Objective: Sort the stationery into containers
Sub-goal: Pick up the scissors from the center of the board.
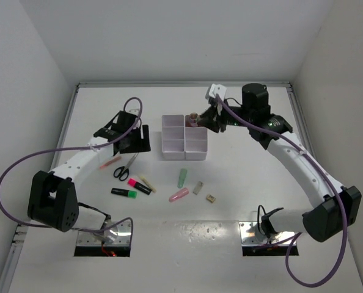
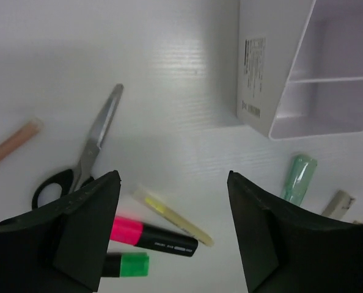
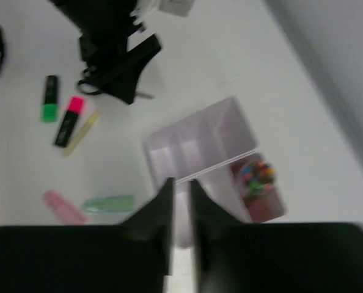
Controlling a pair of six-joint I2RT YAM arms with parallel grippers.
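The white six-compartment organiser tray (image 1: 184,138) stands mid-table; it also shows in the left wrist view (image 2: 273,91) and the right wrist view (image 3: 200,137). Black-handled scissors (image 1: 125,166), a pink highlighter (image 1: 139,186), a green highlighter (image 1: 124,193), a peach stick (image 1: 110,162) and a yellowish stick (image 1: 147,183) lie to its left front. A pastel green piece (image 1: 182,177), a pink piece (image 1: 178,195) and two tiny erasers (image 1: 198,187) lie in front. My left gripper (image 1: 139,137) is open and empty, hovering behind the highlighters (image 2: 154,237). My right gripper (image 1: 205,118) is shut over the tray's far right corner (image 3: 180,183).
A small brownish tub with coloured bits (image 3: 258,183) sits at the tray's far right corner (image 1: 194,117), inside a compartment. White walls enclose the table on three sides. Purple cables loop beside both arms.
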